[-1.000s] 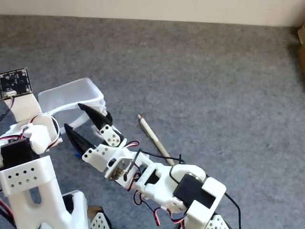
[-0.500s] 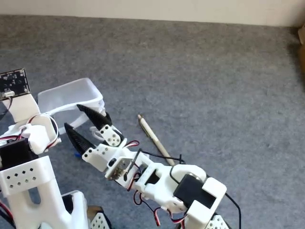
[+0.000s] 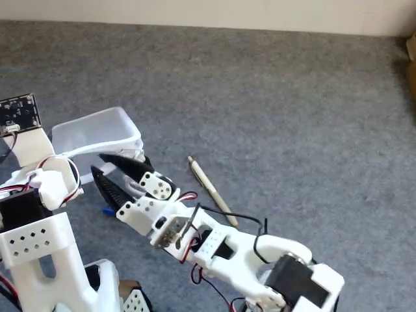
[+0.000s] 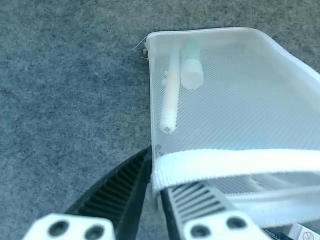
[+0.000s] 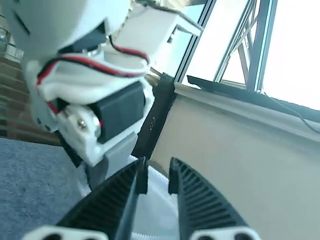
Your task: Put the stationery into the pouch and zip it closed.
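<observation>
The translucent white pouch (image 3: 97, 130) lies on the grey carpet at the left. Through its mesh (image 4: 235, 100) I see a white pen (image 4: 171, 95) and a green-capped item (image 4: 191, 67) inside. My left gripper (image 4: 155, 185) is shut on the pouch's white zip band at one end. My right gripper (image 3: 96, 162) lies at the pouch's near edge, black fingers a little apart. Between its tips (image 5: 159, 167) sits a small dark tab (image 5: 142, 177), above white mesh. A cream pen (image 3: 211, 188) lies on the carpet beside the right arm.
The left arm's white body (image 3: 39, 195) stands right beside the right gripper and looms close in front of it (image 5: 90, 75). A small blue item (image 3: 108, 210) peeks out under the right gripper. Open carpet (image 3: 292, 117) stretches to the right and far side.
The right arm has shifted back a little by the pouch's near edge, and its fingers have drawn closer together. The left arm and the pouch have stayed put.
</observation>
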`<action>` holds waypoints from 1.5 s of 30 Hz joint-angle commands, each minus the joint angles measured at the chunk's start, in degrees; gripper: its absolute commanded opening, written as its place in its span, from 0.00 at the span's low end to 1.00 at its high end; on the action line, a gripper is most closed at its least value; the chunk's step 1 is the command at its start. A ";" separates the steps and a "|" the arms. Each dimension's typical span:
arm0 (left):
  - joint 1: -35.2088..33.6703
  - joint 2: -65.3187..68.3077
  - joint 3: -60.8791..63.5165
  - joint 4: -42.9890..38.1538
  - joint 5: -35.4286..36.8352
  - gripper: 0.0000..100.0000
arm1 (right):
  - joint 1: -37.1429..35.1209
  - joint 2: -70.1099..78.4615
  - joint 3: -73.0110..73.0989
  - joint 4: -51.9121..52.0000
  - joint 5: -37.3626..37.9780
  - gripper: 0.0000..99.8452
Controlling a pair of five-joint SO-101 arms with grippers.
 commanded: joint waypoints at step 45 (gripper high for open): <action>-0.84 -0.13 -0.40 -1.05 -0.26 0.01 | 12.35 -60.88 11.30 78.11 -13.98 0.02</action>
